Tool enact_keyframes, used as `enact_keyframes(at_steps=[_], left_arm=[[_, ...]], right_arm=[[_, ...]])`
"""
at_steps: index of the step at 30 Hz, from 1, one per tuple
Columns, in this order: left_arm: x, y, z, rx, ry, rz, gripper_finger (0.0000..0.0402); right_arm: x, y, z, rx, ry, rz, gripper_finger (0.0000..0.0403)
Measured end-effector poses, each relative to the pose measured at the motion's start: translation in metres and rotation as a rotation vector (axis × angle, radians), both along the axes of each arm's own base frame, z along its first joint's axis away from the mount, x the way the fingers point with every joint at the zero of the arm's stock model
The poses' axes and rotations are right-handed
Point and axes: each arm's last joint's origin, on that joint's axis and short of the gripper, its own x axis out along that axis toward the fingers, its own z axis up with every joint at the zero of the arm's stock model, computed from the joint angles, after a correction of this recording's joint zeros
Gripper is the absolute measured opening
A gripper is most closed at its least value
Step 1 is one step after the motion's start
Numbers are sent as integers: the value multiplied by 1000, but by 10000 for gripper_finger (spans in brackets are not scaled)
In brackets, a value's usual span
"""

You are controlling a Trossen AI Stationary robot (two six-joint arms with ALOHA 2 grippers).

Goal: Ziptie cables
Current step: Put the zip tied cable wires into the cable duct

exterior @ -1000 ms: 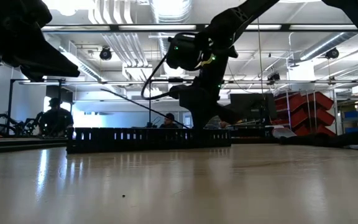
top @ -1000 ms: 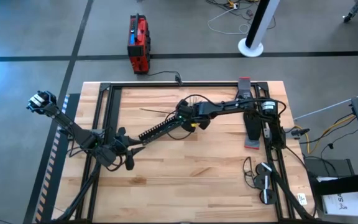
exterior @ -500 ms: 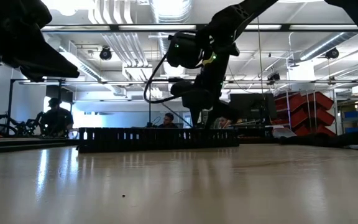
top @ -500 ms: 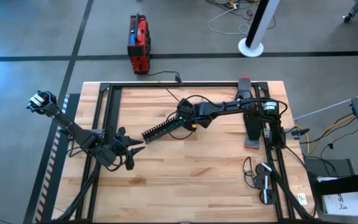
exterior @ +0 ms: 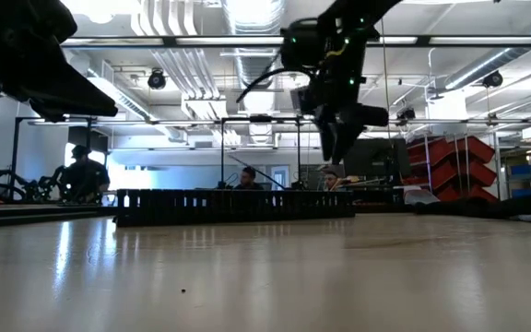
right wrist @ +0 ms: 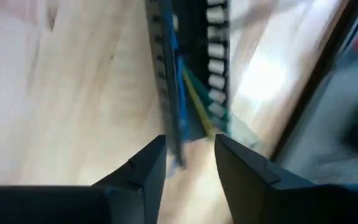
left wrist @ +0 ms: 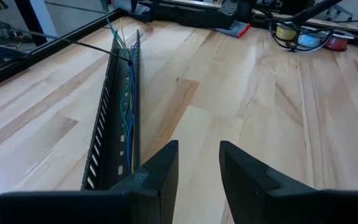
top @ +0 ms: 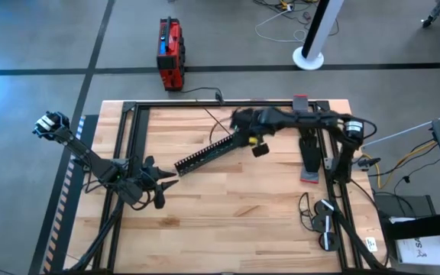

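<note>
Overhead, a long black toothed strip (top: pixel 208 155) is seen lying diagonally across the middle of the desk (top: pixel 235 221), its long axis running from near the left edge up toward the far edge. The right gripper (top: pixel 244 124) is held above the strip's far end, while the left gripper (top: pixel 161 183) waits just off the strip's near end, by the left edge.

From the level view, the strip (exterior: pixel 233 205) shows as a low dark wall across the desk, with the right gripper (exterior: pixel 337 138) raised clear above it; contact with anything cannot be made out.

Through the left wrist camera, the cables (left wrist: pixel 127 93), green and blue, are seen laid along the strip's channel, ahead and to the left of the left fingers (left wrist: pixel 160 171), which stand apart and empty.

Through the right wrist camera, the cables (right wrist: pixel 188 87) lie directly ahead between the right fingers (right wrist: pixel 143 171), parted with nothing held. Only the right arm seems in line with the bundle; the right is judged nearer its far ends.
</note>
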Motion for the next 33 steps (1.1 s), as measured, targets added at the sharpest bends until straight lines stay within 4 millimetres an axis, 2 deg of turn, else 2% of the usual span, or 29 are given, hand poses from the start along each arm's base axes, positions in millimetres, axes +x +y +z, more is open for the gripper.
enact_keyframes(at_steps=[4,8,16,20,25,33], left_arm=[[0,0,0,-10,-2,4,98],[1,-1,-1,-17,-1,8,98],[1,-1,-2,-2,7,8,98],[2,-1,-3,-2,9,10,98],[2,-1,-4,0,13,9,98],[2,-2,-4,1,15,8,98]], right_arm=[[-18,-37,-3,114,-50,-241,97],[-29,-69,-7,103,-110,-318,68],[-10,-99,-5,55,-464,-353,7],[-6,-105,-25,65,-444,-379,3],[-14,-100,-48,114,-268,-419,1],[-29,-92,-36,74,-143,-467,0]])
